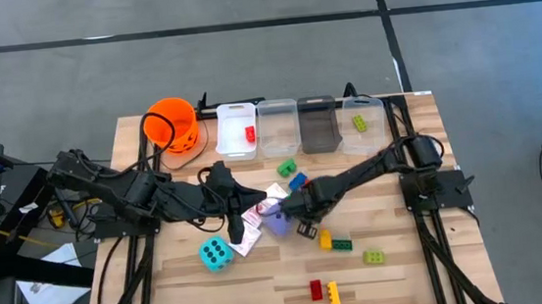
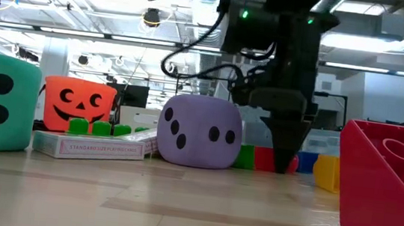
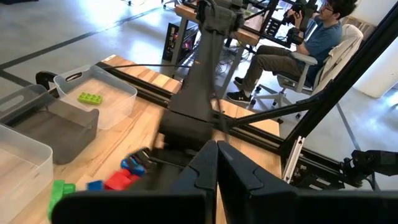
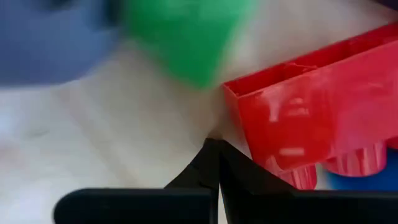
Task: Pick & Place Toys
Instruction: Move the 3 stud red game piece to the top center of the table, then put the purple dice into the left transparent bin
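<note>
You have the wooden table [image 1: 400, 278] under both arms, with an orange bucket [image 1: 171, 124] at the far left corner and a row of four bins, three clear and one dark grey, beside it along the far edge; one bin holds a red brick [image 1: 249, 133], another a green brick [image 1: 359, 123]. Next in size, your teal die [image 1: 215, 254] sits toward the near left, and the purple die [image 1: 276, 218] lies mid-table, touching the red-and-white cards [image 1: 253, 217]. Your left gripper [image 1: 236, 236] hangs over the cards just beside the teal die, fingers pressed together, nothing pinched. Your right gripper [image 2: 282, 165] points down with its tip at the tabletop just beside the purple die, fingers pressed together and empty, a red brick [image 4: 317, 118] touching or nearly touching its tip. Loose bricks lie scattered: green [image 1: 286, 169] and blue [image 1: 297, 180] near the bins, yellow [image 1: 326, 239], green [image 1: 374, 256], red [image 1: 315, 289] and yellow [image 1: 334, 293] toward the near edge
</note>
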